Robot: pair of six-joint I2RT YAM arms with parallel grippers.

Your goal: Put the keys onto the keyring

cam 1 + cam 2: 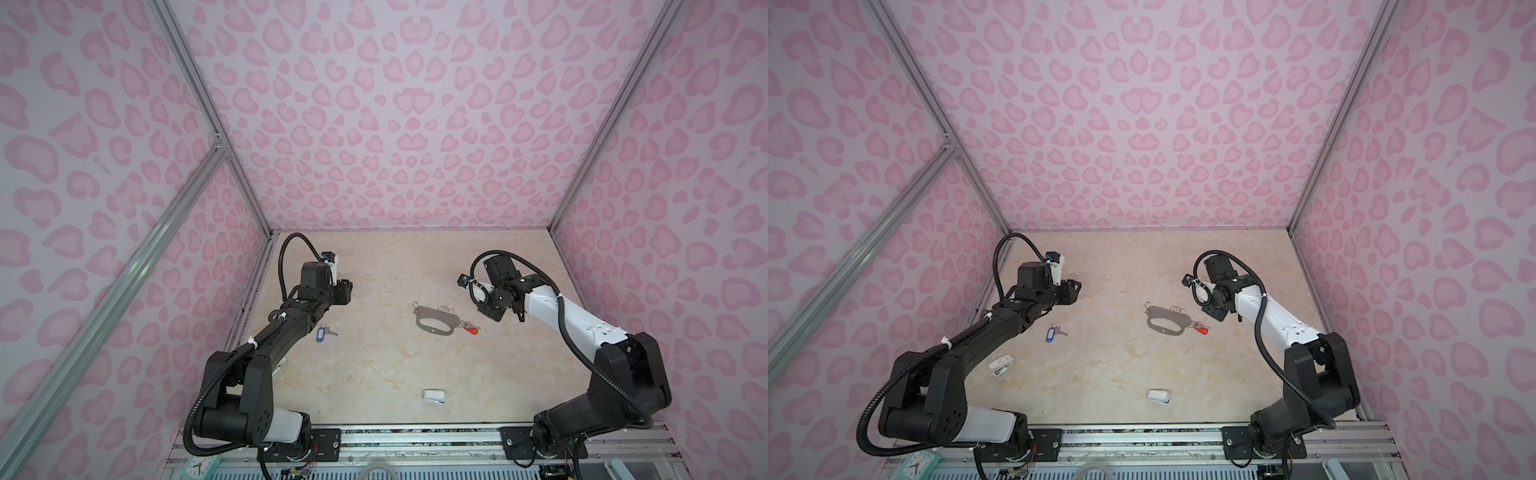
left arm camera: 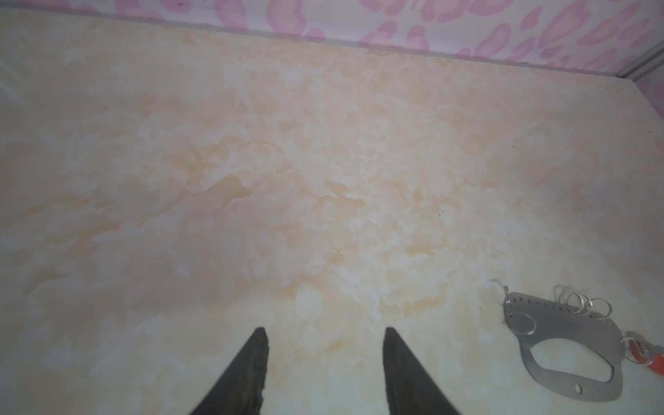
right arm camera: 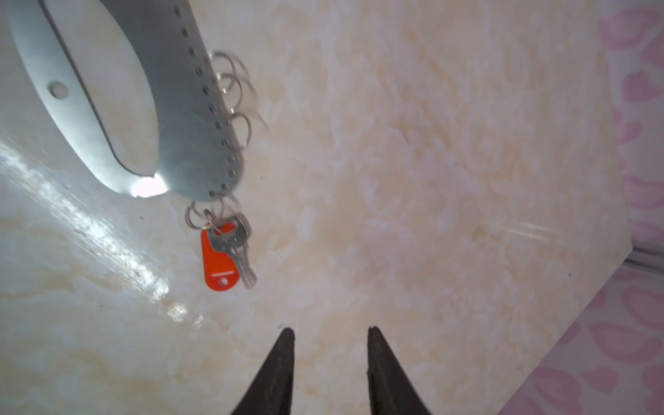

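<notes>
Pink blotch-patterned walls box in a marbled cream tabletop [image 1: 374, 374]. The keyring [image 1: 436, 312] lies flat near its middle, and the orange-tagged key [image 3: 230, 244] sits at the end nearest the right arm, its small ring seemingly linked to the plate's end rings, so that key looks done. The blue-tagged key [image 1: 322, 332] lies loose well apart, just beside the left forearm, and is likely the next one to fetch. Both arms are bent with their wrists raised: the left hand [image 2: 326, 330] hangs parted and empty over bare surface, and the right hand [image 3: 329, 328], also parted and holding nothing, hovers near the orange tag.
</notes>
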